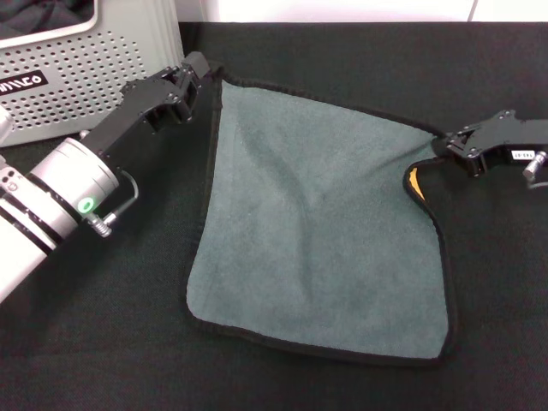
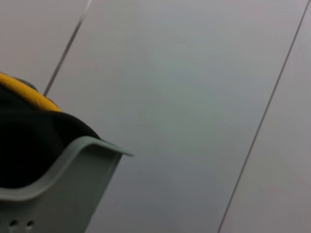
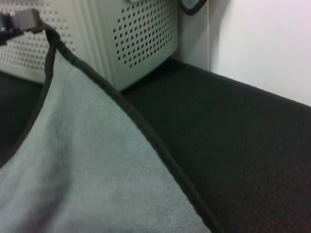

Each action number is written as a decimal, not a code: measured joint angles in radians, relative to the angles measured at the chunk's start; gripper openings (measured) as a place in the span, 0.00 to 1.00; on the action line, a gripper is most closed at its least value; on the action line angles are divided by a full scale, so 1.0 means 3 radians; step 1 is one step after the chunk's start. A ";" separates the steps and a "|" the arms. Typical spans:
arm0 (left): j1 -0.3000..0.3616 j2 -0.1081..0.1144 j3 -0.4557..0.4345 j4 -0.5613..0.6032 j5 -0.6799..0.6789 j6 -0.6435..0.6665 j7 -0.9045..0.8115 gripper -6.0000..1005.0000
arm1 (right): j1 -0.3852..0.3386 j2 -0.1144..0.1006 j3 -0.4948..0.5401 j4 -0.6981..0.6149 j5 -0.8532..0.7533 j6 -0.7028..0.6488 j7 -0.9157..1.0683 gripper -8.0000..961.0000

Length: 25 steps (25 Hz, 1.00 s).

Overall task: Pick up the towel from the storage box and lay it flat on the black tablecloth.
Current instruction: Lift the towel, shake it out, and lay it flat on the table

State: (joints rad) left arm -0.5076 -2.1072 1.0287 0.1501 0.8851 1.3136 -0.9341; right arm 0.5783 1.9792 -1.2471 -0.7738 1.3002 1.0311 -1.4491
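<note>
Towel [image 1: 317, 231] spread grey-teal side up across the black tablecloth [image 1: 103, 342], its near edge lying flat while its two far corners are each gripped by a robot arm. At the far left corner, the left gripper [image 1: 199, 75] is clamped on the dark stitched edge, just beside the storage box [image 1: 94, 77], a light grey perforated bin with a black label bearing white letters. At the far right corner, the right gripper [image 1: 447, 144] is closed on the hem, where the cloth folds over to show a sliver of its yellow-orange reverse. The fabric between the two held corners runs taut along its far edge, with soft creases falling diagonally toward the middle (the near corners rest directly on the tablecloth). From the right wrist camera, the towel [image 3: 73, 165] rises from the tablecloth [image 3: 243, 155] to the distant left gripper [image 3: 22, 19] in front of the storage box [image 3: 141, 39]. The left wrist camera shows only the rim of the storage box [image 2: 73, 165], dark cloth with a yellow strip inside it, and a pale wall behind.
</note>
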 joint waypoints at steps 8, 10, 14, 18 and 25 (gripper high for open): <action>-0.0006 -0.0002 0.0002 -0.0044 -0.0001 0.0009 0.0001 0.00 | 0.0296 -0.0012 0.0000 0.0016 -0.0456 -0.0107 0.0042 0.01; -0.0004 -0.0001 0.0001 -0.0045 -0.0001 0.0012 0.0002 0.00 | 0.0352 -0.0012 0.0000 0.0020 -0.0526 -0.0128 0.0040 0.01; -0.0007 -0.0002 -0.0001 -0.0045 0.0000 0.0011 0.0036 0.00 | 0.0459 0.0013 -0.0004 0.0008 -0.0722 -0.0187 -0.0028 0.01; -0.0010 -0.0002 -0.0004 -0.0045 0.0000 0.0007 0.0113 0.00 | 0.0587 0.0039 -0.0001 0.0050 -0.0929 -0.0204 -0.0023 0.01; -0.0035 -0.0001 -0.0013 -0.0045 -0.0018 -0.0118 0.0133 0.02 | 0.0683 0.0116 -0.0010 0.0144 -0.1267 -0.0287 0.0067 0.01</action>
State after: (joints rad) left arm -0.5182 -2.1076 1.0249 0.1364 0.8797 1.2782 -0.8943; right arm 0.7833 2.0139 -1.2502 -0.7306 0.9200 0.9451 -1.4289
